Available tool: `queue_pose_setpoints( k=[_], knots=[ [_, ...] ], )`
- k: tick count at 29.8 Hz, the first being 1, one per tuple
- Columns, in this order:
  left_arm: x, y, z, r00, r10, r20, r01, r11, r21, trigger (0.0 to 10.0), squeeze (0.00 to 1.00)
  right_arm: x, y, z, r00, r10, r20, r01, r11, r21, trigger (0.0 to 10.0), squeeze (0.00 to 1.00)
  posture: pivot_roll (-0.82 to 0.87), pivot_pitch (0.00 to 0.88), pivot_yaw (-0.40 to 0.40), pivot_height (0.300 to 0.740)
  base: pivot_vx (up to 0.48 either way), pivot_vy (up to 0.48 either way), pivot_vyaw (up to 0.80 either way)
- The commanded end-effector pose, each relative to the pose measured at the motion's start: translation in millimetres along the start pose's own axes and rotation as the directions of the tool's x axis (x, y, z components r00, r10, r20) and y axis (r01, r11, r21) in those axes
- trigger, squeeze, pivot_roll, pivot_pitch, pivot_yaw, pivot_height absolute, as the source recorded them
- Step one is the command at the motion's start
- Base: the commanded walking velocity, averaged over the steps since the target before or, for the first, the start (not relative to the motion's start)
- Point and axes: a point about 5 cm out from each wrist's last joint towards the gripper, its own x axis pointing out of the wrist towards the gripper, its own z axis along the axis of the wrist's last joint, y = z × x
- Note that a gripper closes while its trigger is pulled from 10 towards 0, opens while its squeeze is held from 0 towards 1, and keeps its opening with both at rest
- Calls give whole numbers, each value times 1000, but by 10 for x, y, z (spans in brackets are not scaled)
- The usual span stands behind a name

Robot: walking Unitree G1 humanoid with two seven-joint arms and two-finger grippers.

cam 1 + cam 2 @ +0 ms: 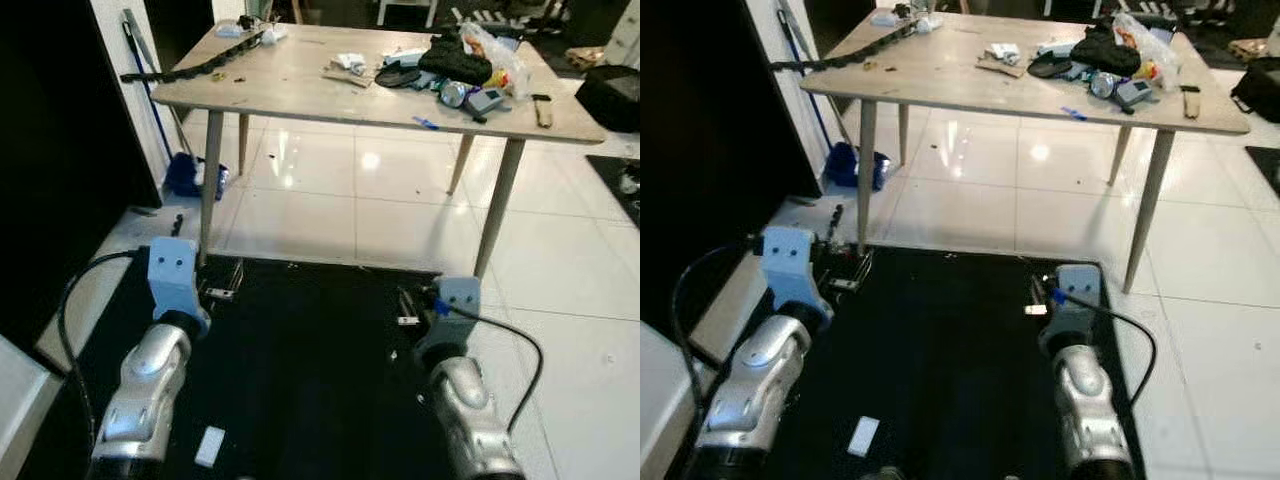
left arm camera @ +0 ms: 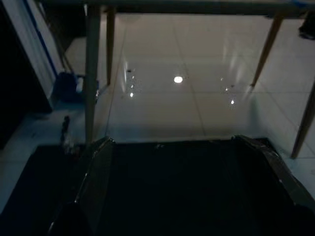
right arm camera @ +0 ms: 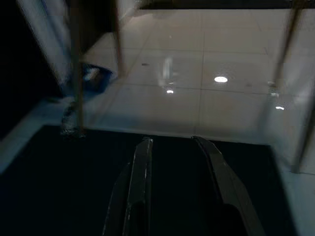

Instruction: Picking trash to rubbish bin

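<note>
Trash, as far as I can judge, is the small white scrap (image 1: 210, 446) lying on the black mat (image 1: 310, 360) just to the right of my left forearm, with more litter heaped on the worktop (image 1: 300, 75) well beyond it; I see no bin. I'm holding both arms low and forward over the mat, ready to reach down: the left gripper (image 2: 189, 162) has its jaws spread wide and empty, the right gripper (image 3: 174, 162) has its jaws slightly parted, gripping nothing
</note>
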Motion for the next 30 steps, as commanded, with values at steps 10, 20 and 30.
queue_pose_setpoints(
  k=[10, 20, 30],
  knots=[
    [-9, -22, -50, 1000, -23, -19, 23, 1000, 11, 10000, 0, -31, -135, -18, 999, -46, -4, 46, 999, -11, 10000, 0, 48, 132, 14, 740, 366, 0, -243],
    [10, -42, -49, 1000, -21, -16, 21, 1000, 5, 10000, 0, -41, -128, -5, 999, -42, 9, 42, 999, -21, 10000, 0, 45, 130, 17, 740, 367, 0, 0],
    [13, -70, -43, 999, -31, -12, 31, 1000, 4, 10000, 0, 17, -142, 152, 995, -50, 86, 54, 997, -48, 10000, 0, 41, 136, 5, 740, 368, 0, 0]
  ],
)
